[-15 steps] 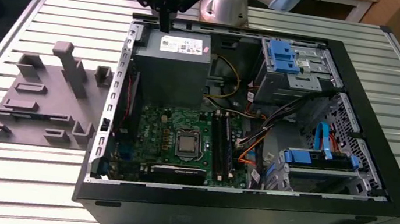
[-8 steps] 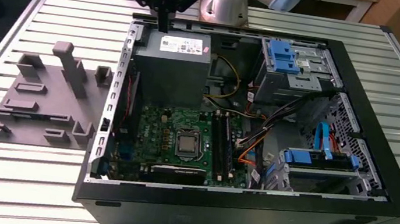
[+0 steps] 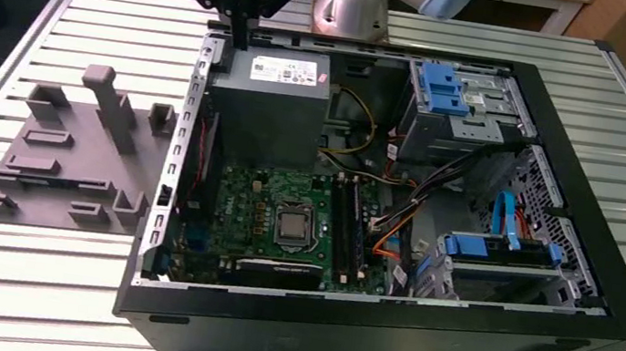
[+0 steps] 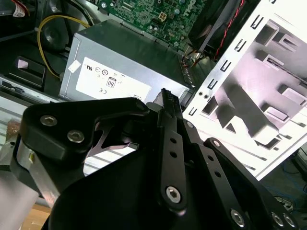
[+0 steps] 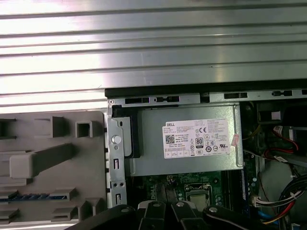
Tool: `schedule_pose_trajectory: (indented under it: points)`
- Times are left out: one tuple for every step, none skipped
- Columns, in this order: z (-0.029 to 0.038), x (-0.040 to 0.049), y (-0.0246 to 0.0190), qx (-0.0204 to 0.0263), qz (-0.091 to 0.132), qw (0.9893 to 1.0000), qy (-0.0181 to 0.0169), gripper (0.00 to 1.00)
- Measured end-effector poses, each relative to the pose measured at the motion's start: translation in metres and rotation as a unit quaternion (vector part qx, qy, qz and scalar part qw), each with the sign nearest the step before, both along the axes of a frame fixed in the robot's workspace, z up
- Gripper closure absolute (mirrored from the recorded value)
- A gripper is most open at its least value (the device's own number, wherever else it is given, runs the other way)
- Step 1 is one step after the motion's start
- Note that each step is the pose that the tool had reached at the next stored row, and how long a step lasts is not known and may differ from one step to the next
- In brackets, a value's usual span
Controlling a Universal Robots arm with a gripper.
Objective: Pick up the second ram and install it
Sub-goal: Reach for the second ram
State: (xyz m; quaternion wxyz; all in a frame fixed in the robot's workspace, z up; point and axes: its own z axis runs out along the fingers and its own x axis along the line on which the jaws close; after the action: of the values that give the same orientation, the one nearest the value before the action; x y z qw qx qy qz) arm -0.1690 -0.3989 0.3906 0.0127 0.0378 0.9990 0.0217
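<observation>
The second ram [image 5: 33, 196] shows in the first wrist view as a thin blue-green strip standing edge-up in a slot of the grey holder block [image 5: 53, 158]. In the exterior view that holder [image 3: 59, 149] lies on the table at the left of the open computer case [image 3: 389, 334]. My gripper [image 3: 241, 42] hangs above the case's back left corner, by the grey power supply [image 3: 269, 96]. It is well away from the holder and from the black ram slots [image 3: 345, 226] on the green motherboard. Its fingers [image 4: 166, 98] look pressed together with nothing between them.
The case's metal wall [image 3: 185, 139] stands between the holder and the motherboard. Yellow, orange and black cables [image 3: 399, 215] run beside the slots. Blue drive cages [image 3: 448, 89] fill the case's right side in the exterior view. The slatted metal table [image 3: 104, 8] lies around the case.
</observation>
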Motion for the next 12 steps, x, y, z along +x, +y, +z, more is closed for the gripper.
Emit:
schedule_pose_trajectory:
  points:
    - [0.0000,0.0000,0.0000,0.0000,0.000,1.0000,0.0000,0.89]
    - [0.0000,-0.0001,0.0000,0.0000,0.000,1.0000,0.0000,0.89]
    - [0.0000,-0.0001,0.0000,0.0000,0.000,1.0000,0.0000,0.89]
    - [0.0000,-0.0001,0.0000,0.0000,0.000,1.0000,0.0000,0.89]
    - [0.0000,-0.0001,0.0000,0.0000,0.000,1.0000,0.0000,0.89]
    - [0.0000,-0.0001,0.0000,0.0000,0.000,1.0000,0.0000,0.89]
    - [0.0000,-0.0002,0.0000,0.0000,0.000,1.0000,0.0000,0.89]
    - [0.0000,-0.0005,0.0000,0.0000,0.000,1.0000,0.0000,0.89]
    - [0.0000,-0.0009,0.0000,0.0000,0.000,1.0000,0.0000,0.89]
    - [0.0000,-0.0014,0.0000,0.0000,0.000,1.0000,0.0000,0.89]
    - [0.0000,-0.0020,0.0000,0.0000,0.000,1.0000,0.0000,0.89]
    - [0.0000,-0.0049,0.0000,0.0000,0.000,1.0000,0.0000,0.89]
